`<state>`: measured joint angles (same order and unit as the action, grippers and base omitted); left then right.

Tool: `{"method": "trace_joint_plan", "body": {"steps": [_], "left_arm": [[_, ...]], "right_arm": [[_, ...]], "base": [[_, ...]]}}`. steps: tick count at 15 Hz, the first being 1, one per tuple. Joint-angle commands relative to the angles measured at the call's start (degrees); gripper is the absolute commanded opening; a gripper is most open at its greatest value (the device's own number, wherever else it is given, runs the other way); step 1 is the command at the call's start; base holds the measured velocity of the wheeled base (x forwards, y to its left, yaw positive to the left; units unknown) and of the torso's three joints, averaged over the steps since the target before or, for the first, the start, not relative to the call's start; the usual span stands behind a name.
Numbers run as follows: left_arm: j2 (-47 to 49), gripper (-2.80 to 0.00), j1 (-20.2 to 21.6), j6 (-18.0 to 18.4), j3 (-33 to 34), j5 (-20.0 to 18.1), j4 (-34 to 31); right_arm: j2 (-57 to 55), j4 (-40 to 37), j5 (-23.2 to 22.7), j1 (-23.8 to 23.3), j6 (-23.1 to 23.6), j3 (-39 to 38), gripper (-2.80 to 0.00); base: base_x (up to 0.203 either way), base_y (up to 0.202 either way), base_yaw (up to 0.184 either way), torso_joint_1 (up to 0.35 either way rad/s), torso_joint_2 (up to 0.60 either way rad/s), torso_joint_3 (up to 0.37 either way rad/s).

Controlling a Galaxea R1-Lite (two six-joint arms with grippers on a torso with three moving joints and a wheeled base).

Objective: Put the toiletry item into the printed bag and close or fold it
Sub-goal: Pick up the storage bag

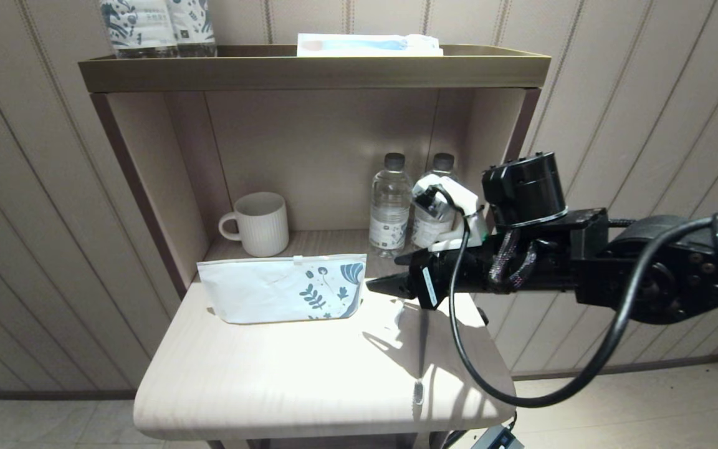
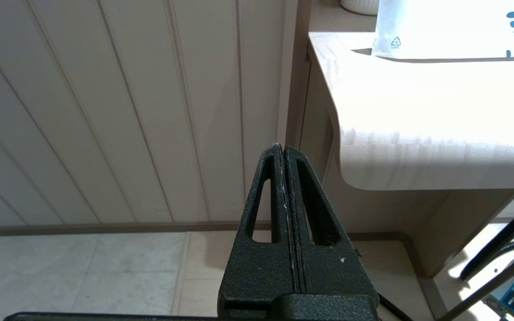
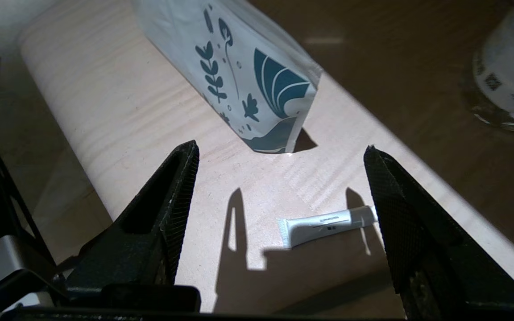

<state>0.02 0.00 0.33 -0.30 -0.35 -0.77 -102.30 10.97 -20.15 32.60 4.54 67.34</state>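
Note:
The printed bag (image 1: 281,290) (image 3: 248,76) stands on its edge across the back of the table (image 1: 272,374), leaf print at its right end, and its corner shows in the left wrist view (image 2: 453,26). A slim toothbrush (image 1: 419,374) lies on the table's right side, its bristled head near the front edge. My right gripper (image 1: 384,285) (image 3: 280,147) hovers open just right of the bag, holding nothing. A small white tube (image 3: 328,225) lies on the table below it, beside one finger. My left gripper (image 2: 282,147) is shut and empty, held back in front of the table, pointing past its left edge.
A ribbed white mug (image 1: 259,223) and two water bottles (image 1: 390,206) stand in the shelf recess behind the bag. Blue-patterned bottles (image 1: 156,25) and a flat white and light blue packet (image 1: 368,45) sit on the top shelf. Side walls close in the recess.

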Motion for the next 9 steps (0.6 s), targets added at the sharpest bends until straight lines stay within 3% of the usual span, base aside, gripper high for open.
{"method": "trace_joint_plan", "body": {"steps": [1, 3, 9], "left_arm": [[0.0, -2.8, 0.0, 0.0, 0.0, 0.0, 0.0], [0.0, -2.8, 0.0, 0.0, 0.0, 0.0, 0.0], [0.0, -2.8, 0.0, 0.0, 0.0, 0.0, 0.0]], "right_arm": [[-3.4, 0.4, -6.2, -0.8, 2.2, 0.3, 0.0], [-5.0, 0.1, -10.7, -2.0, 4.0, 2.5, 0.0], [-13.7, 0.2, -11.6, -3.3, 5.2, 10.6, 0.0]], "base": [[0.0, 0.0, 0.0, 0.0, 0.0, 0.0], [0.0, 0.0, 0.0, 0.0, 0.0, 0.0], [0.0, 0.0, 0.0, 0.0, 0.0, 0.0]]}}
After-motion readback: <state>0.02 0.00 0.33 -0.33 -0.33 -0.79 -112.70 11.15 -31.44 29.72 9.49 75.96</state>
